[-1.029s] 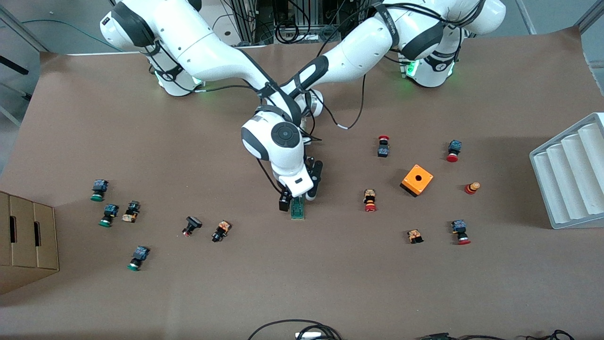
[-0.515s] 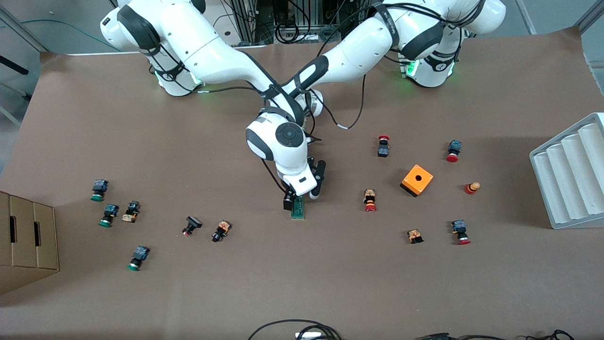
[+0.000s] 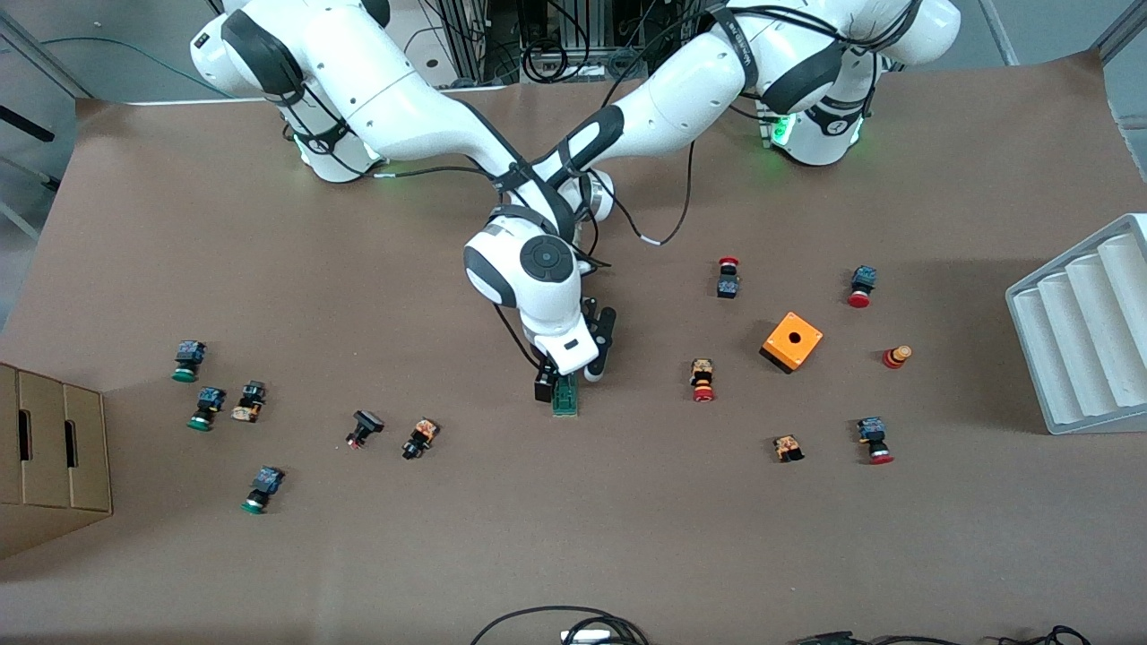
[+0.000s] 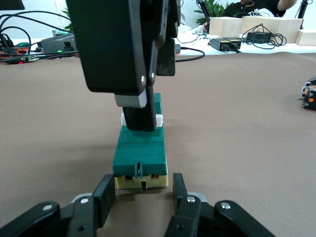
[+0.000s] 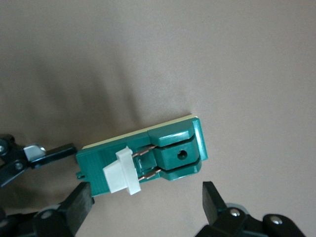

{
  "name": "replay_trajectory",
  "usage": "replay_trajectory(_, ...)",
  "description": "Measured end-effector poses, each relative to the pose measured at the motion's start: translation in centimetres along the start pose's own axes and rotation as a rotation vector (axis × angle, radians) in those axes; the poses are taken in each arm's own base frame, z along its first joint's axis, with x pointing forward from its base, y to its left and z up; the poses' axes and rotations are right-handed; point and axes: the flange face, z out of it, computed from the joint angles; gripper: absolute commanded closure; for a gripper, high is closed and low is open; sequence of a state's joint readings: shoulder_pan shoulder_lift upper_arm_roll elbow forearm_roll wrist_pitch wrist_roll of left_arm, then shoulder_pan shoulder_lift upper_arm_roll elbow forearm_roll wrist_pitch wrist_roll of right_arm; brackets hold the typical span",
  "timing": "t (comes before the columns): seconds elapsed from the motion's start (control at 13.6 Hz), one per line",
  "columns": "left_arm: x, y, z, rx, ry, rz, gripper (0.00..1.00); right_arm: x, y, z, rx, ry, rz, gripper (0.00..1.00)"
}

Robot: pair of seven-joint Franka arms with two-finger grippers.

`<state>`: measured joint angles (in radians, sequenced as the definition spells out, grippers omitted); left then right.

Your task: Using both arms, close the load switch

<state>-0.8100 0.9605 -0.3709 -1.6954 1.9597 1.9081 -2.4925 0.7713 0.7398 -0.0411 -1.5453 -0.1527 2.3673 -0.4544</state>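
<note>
The green load switch [image 3: 564,400] lies flat mid-table. In the right wrist view [image 5: 148,153] its white sliding piece [image 5: 121,173] stands up near one end. My right gripper [image 3: 563,381] hangs over the switch, open [image 5: 145,197], with one finger [image 4: 140,116] down at the white piece [image 4: 158,119]. My left gripper [image 4: 142,190] is open and low on the table. Its fingers sit just short of the switch's end [image 4: 140,148] that is farther from the front camera. In the front view the right arm's wrist hides the left gripper.
An orange box with a hole [image 3: 792,341] and several red-capped push-buttons lie toward the left arm's end. Green-capped and black buttons lie toward the right arm's end, by a cardboard box [image 3: 54,448]. A white ribbed tray [image 3: 1084,331] stands at the table's edge.
The right arm's wrist shifted slightly toward the left arm's end, then back a little. The load switch has not visibly moved.
</note>
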Motion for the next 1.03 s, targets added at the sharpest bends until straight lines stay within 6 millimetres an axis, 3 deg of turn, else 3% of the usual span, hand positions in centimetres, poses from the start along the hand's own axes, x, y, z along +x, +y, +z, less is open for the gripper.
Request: replay_trajectory(1.03,0.0,0.0,0.0,0.0,0.0,0.0,0.45,0.0,0.2,1.5,-0.011,0.024,0.003,0.0)
